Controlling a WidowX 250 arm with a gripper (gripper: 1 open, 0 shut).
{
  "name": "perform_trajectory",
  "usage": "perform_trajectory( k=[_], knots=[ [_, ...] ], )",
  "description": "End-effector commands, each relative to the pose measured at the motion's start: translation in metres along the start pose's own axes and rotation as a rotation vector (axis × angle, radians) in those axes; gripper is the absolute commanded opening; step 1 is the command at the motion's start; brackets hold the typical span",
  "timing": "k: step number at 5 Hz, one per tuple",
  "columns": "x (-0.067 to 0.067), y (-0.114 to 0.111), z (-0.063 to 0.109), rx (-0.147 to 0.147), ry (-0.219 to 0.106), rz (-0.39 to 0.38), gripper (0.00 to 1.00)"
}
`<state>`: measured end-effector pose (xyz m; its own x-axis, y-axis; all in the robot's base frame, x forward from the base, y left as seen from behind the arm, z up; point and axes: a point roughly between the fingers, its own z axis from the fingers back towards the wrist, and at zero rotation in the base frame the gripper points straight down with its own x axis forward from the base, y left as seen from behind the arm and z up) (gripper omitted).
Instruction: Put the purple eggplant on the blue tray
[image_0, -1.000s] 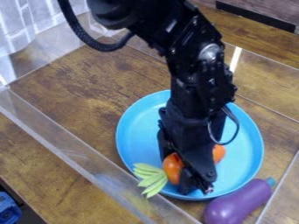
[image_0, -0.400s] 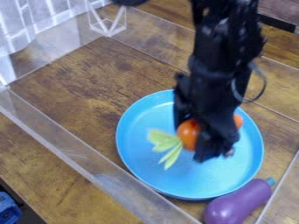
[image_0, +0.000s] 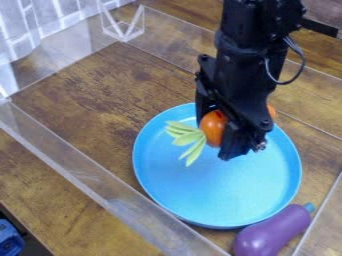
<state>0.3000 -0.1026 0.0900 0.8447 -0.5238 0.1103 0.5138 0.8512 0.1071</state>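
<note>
In the upper right of the frame we see the black hand (image_0: 225, 130) closed around an orange carrot (image_0: 211, 127), its pale green leaves (image_0: 186, 138) sticking out toward the left. We hold it over the upper part of the blue tray (image_0: 214, 185), which lies right of centre in the lower half of the frame. Beside the hand, on its right, a bit more orange (image_0: 271, 111) shows. The purple eggplant (image_0: 271, 232) lies in the lower right corner, outside the tray and near its lower right rim, tilted with its teal stem cap toward the upper right. To the left, we see the brown wooden bench (image_0: 94, 95) behind a clear plastic wall (image_0: 100, 178).
</note>
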Motion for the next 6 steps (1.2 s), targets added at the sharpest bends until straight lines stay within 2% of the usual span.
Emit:
perform_trajectory(
  k=[1,2,3,6],
  knots=[
    [0.014,-0.003,0.023,0.023,-0.119,0.001,0.00],
    [0.012,-0.012,0.018,0.025,-0.135,-0.003,1.00],
    [0.013,-0.024,0.008,0.021,-0.153,-0.040,1.00],
    [0.017,-0.042,-0.027,0.013,-0.167,-0.079,1.00]
  ],
)
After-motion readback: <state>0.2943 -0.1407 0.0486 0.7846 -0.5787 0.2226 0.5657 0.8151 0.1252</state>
